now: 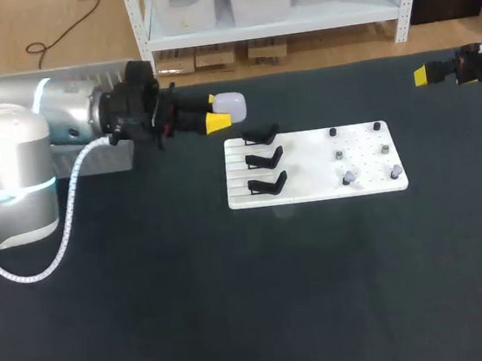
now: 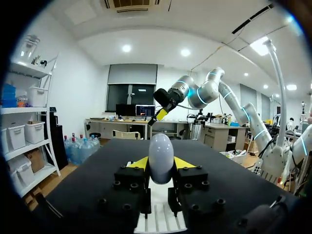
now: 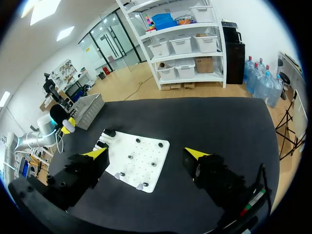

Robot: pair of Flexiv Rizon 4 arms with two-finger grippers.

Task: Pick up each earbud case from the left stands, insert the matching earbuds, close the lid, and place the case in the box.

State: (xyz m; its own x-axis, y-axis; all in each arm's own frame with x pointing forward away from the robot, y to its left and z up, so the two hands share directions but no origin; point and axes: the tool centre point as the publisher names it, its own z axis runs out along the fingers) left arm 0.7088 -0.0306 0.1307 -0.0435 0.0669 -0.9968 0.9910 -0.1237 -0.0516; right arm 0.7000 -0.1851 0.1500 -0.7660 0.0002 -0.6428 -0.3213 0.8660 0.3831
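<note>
1. Left wrist view: the left gripper (image 2: 161, 164) has its yellow tips closed on the earbud case (image 2: 161, 155), one tip on each flank. The case's rounded end stands proud above the tips.
2. Handling, as a judgement: the case is a small, smooth white shell, probably light and rigid but slippery. Its curved sides offer little flat surface to bear on. The soundest hold is across the widest flanks, leaving the lid free to open. Which end carries the lid cannot be told.
3. Head view: the case is held clear of the table, just off the far left corner of the white board (image 1: 309, 168). It is near the three black stands (image 1: 264, 157), which appear bare.
4. Earbuds (image 1: 346, 177) show as small pale pieces on the board's right part, well apart from the case.
5. Right gripper (image 1: 425, 74) is spread wide, holds nothing, and sits far off to the right.
</note>
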